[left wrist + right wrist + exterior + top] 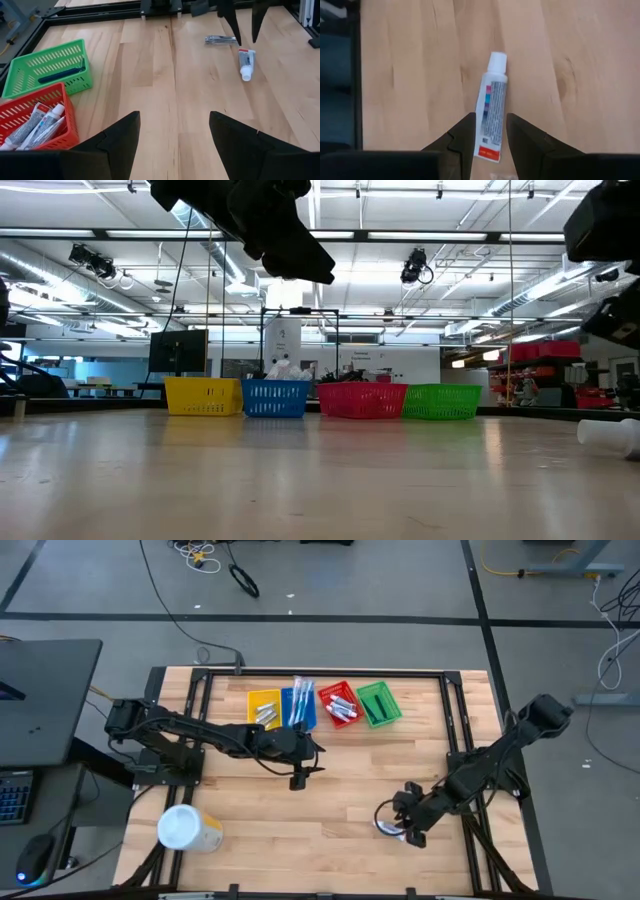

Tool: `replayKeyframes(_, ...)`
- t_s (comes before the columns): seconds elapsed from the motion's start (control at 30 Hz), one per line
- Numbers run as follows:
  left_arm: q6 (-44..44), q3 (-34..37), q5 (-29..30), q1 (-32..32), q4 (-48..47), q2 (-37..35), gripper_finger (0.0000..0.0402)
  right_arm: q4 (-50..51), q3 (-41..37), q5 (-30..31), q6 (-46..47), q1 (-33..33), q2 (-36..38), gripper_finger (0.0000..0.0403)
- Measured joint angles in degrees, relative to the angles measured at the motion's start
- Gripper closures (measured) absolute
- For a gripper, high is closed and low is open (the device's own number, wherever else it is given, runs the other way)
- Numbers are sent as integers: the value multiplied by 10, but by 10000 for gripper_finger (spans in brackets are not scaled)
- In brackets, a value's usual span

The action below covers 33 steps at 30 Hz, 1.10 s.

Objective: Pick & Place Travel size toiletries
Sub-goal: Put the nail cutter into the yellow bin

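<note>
1. The small white tube (491, 107) lies flat on the surface, its lower end between the half-open fingers of the right tool (488, 134); nothing is held.
2. It looks light and soft; gripping mid-body seems best.
3. A silvery item (221, 39) lies near; baskets (324, 706) stand well away. The left tool (174, 131) waits partly open, empty.

A robotics lab in a large industrial hall. A pale wooden worktable (330, 790) in a black metal frame (470, 740) stands on grey concrete floor (400, 600) crossed by loose cables (150, 585). Beyond it run exposed silver ceiling ducts (60, 265), strip lights (400, 235) and a dark computer monitor (178, 350).
</note>
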<state>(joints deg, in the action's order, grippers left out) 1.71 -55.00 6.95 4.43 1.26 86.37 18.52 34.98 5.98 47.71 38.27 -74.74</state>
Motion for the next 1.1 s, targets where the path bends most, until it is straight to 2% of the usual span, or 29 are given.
replayKeyframes(0.13,1,0,26,0,0,0,152,-20,0,0,1,-15,-17,273)
replayKeyframes(0.3,-5,0,73,0,3,0,152,-25,0,-16,-27,-44,-30,238)
replayKeyframes(0.47,-18,0,74,0,9,0,152,-32,0,-16,-77,-51,-30,215)
replayKeyframes(0.63,-18,0,74,0,14,0,152,-34,0,2,-112,-40,-30,213)
replayKeyframes(0.83,-18,0,74,-1,23,0,152,-51,0,19,-107,-24,-35,213)
replayKeyframes(1.1,-18,0,74,-1,23,0,152,-83,0,19,-107,0,-79,213)
